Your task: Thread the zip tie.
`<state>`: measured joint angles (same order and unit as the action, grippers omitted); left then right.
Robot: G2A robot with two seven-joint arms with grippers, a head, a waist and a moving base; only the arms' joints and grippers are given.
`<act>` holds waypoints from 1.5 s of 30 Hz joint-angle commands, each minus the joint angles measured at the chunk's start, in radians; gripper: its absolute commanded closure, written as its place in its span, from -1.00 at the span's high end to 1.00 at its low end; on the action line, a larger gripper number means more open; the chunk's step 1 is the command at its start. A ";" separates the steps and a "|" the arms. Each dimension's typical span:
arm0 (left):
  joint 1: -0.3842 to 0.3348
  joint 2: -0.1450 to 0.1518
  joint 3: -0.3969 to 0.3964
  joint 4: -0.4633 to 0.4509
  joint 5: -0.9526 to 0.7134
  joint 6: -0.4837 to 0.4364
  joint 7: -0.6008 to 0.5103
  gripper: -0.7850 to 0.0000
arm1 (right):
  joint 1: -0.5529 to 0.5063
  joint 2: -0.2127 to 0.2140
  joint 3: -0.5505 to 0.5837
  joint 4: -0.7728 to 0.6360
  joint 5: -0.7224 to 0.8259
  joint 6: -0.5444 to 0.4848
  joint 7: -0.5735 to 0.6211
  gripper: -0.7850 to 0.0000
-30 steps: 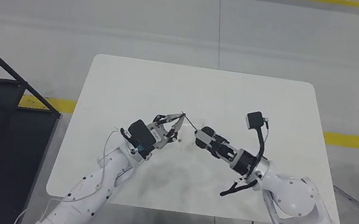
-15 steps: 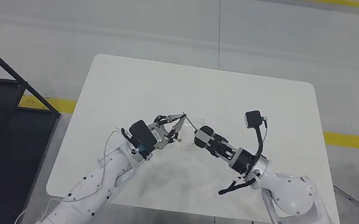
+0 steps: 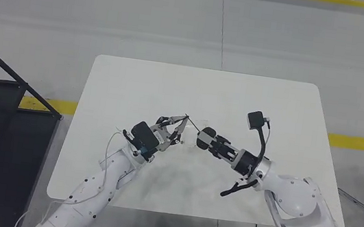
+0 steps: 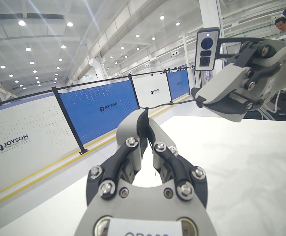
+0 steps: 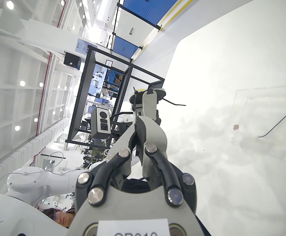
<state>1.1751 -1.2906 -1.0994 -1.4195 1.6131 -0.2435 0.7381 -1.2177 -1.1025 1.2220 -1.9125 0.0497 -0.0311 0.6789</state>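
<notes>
Left end effector [image 4: 145, 114]: clenched on the zip tie [image 4: 169, 104], above the desk [image 3: 273, 105] centre.
Right end effector [image 4: 198, 101]: clenched on the tie's far end, also above the desk centre.
Change: the right one has crept slightly toward the desk centre; the left is unmoved.
Meaning: probably fine alignment; threading looks unfinished.

Between left claw [image 4: 145, 114], right claw [image 4: 198, 101]: zip tie [image 4: 170, 104]

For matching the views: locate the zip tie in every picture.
Top view: zip tie spans left gripper and right gripper.
Left wrist view: thin strand between both grippers' tips.
Right wrist view: dark end jutting beyond the left gripper.
Shared landmark: left gripper.
</notes>
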 commanded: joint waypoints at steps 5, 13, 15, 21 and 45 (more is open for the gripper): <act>0.000 0.000 0.000 0.000 0.004 -0.003 0.002 -1.00 | 0.002 -0.001 -0.001 0.001 -0.002 0.001 0.000 -1.00; 0.000 0.002 0.001 0.002 0.020 -0.010 0.017 -1.00 | 0.008 -0.002 -0.005 0.005 -0.008 0.014 0.001 -1.00; 0.001 0.002 0.002 0.003 0.023 -0.014 0.018 -1.00 | 0.009 -0.002 -0.007 0.005 -0.010 0.018 0.002 -1.00; -0.001 0.002 0.007 0.005 0.034 -0.014 0.016 -1.00 | 0.011 -0.003 -0.010 0.005 -0.013 0.021 0.001 -1.00; 0.014 0.007 -0.003 -0.010 0.053 -0.009 0.048 -1.00 | 0.060 -0.011 -0.046 0.010 -0.056 0.188 -0.002 -1.00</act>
<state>1.1892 -1.2835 -1.1028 -1.4291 1.6653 -0.2527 0.7845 -1.1600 -1.1130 1.1772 -1.9032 -0.0057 0.1478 0.6772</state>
